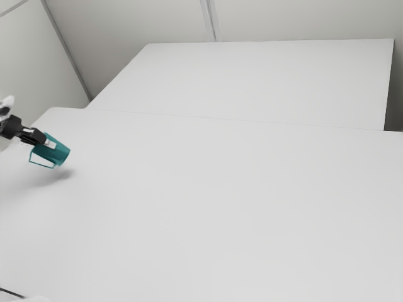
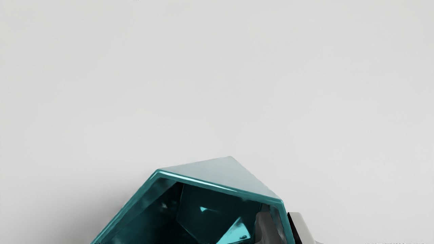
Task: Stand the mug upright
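In the exterior view my gripper (image 1: 48,142) is at the far left, shut on the wall of the teal mug (image 1: 58,153). The mug hangs tilted over the table, its handle toward the exterior view's lower left and a shadow beneath it. Seen from the wrist, the faceted mug (image 2: 203,184) shows its open mouth and dark inside. There my gripper (image 2: 283,225) pinches one side wall, with one finger inside the mug and the other against its outer face. The mug's handle is hidden in the wrist view.
A wide white table (image 1: 220,201) spreads below the mug and toward the exterior view's right. Behind it lies another white surface (image 1: 252,82), with pale walls beyond. A dark thin piece (image 1: 11,293) is at the exterior view's lower left corner.
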Robot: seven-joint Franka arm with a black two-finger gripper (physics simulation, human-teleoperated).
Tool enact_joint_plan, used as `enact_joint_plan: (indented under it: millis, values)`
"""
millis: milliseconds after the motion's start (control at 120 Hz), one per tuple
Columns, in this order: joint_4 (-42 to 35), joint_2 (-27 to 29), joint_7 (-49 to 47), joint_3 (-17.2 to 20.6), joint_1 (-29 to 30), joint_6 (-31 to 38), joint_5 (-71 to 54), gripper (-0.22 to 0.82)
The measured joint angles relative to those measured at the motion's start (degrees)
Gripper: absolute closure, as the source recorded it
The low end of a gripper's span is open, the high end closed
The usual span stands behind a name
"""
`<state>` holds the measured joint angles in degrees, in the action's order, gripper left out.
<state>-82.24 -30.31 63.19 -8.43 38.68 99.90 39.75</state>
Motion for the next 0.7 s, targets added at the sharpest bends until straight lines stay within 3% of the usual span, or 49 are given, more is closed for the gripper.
enact_joint_plan:
  millis: [150, 383, 525, 700]
  values:
    - [-9.6, 9.5, -7.7, 0.3, -9.7, 7.0, -15.0, 0.75]
    - [-21.5, 20.6, -25.5, 4.9, -19.6, 16.1, -37.1, 0.76]
    - [-30.3, 27.3, -38.0, 6.9, -23.3, 20.4, -44.9, 0.76]
    - [-38.1, 30.7, -52.9, 7.1, -29.6, 25.6, -49.2, 0.77]
